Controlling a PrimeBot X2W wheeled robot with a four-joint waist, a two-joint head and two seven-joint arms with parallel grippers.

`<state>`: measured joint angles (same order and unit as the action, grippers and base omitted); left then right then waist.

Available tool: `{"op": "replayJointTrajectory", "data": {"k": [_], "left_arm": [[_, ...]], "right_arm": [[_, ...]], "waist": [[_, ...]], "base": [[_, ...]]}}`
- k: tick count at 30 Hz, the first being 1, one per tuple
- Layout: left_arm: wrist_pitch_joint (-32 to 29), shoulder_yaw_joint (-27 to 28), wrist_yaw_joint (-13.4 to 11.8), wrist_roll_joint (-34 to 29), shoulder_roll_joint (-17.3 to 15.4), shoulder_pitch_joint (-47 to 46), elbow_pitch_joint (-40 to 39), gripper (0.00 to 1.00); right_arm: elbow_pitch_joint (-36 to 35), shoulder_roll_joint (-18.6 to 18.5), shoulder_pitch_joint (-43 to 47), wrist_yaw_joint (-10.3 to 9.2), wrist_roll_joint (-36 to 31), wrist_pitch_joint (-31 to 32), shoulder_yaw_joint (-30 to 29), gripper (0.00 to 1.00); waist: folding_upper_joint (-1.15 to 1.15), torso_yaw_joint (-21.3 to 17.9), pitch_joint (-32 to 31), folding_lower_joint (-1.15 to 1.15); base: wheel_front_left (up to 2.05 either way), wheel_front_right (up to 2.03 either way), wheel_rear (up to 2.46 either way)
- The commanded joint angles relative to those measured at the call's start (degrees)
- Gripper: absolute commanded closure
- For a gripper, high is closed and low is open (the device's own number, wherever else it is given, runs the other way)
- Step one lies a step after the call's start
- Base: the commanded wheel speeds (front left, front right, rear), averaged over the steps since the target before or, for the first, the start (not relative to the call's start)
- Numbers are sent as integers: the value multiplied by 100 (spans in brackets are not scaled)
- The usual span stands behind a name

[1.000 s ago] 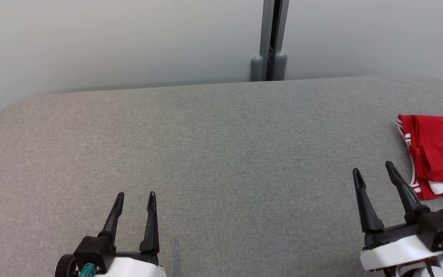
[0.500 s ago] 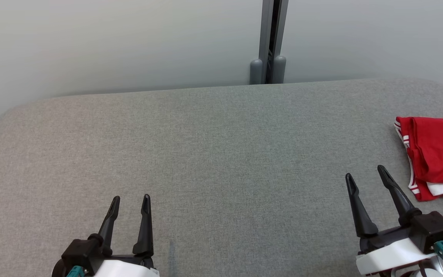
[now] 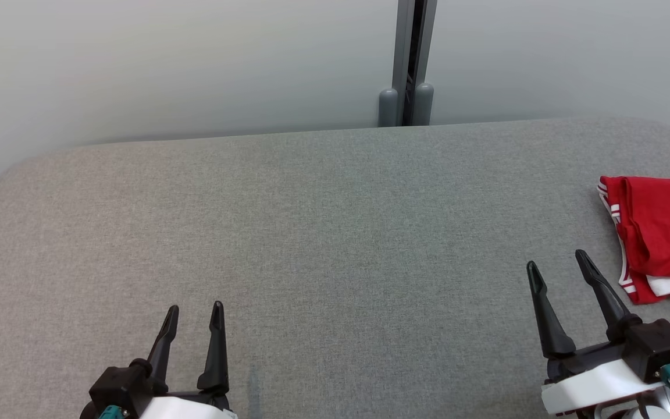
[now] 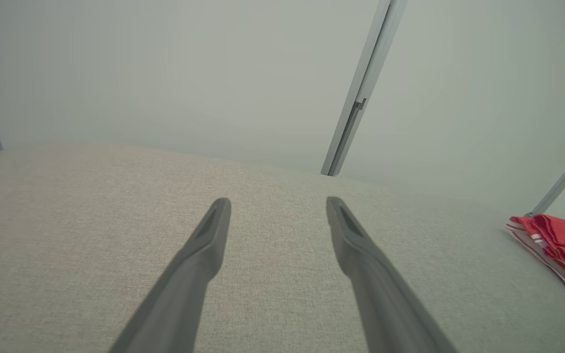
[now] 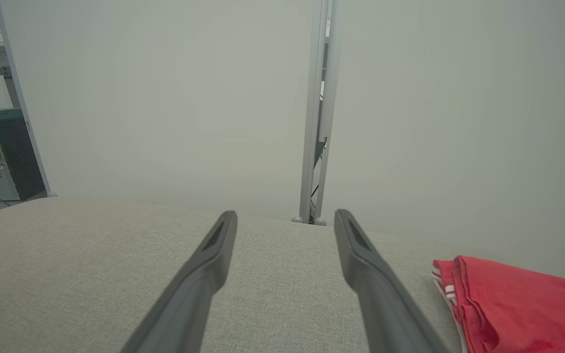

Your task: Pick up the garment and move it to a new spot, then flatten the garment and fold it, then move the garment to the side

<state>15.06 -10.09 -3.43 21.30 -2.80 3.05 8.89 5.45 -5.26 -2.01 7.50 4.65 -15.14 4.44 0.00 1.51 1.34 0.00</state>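
red garment (image 3: 663, 233) folded at grey table (image 3: 323, 233) right edge; both pincers spread, unladen.

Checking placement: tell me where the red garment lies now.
Head view: the red garment lies folded at the table's right edge, just right of the right gripper, not touching it.

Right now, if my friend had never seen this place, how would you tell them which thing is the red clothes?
Find the big grey cloth-covered table in front of the pale wall. Go to its right edge, just beyond the robot's open right hand, which is not touching anything. There lies the folded garment, bright red with white stripes along its edge, the one colourful thing on the plain grey top.
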Motion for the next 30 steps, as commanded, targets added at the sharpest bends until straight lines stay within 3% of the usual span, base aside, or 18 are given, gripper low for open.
{"op": "replayJointTrajectory", "data": {"k": [1, 30], "left_arm": [[-6, 32, -11, 32, -26, -17, 18, 0], [-6, 54, -34, 235, -27, -97, 79, 0]], "right_arm": [[13, -11, 16, -2, 14, -4, -17, 0], [48, -80, -30, -2, 55, -4, 66, 0]], "waist": [[0, 4, 3, 0], [0, 79, 12, 0]], "base": [[0, 0, 0], [0, 0, 0]]}}
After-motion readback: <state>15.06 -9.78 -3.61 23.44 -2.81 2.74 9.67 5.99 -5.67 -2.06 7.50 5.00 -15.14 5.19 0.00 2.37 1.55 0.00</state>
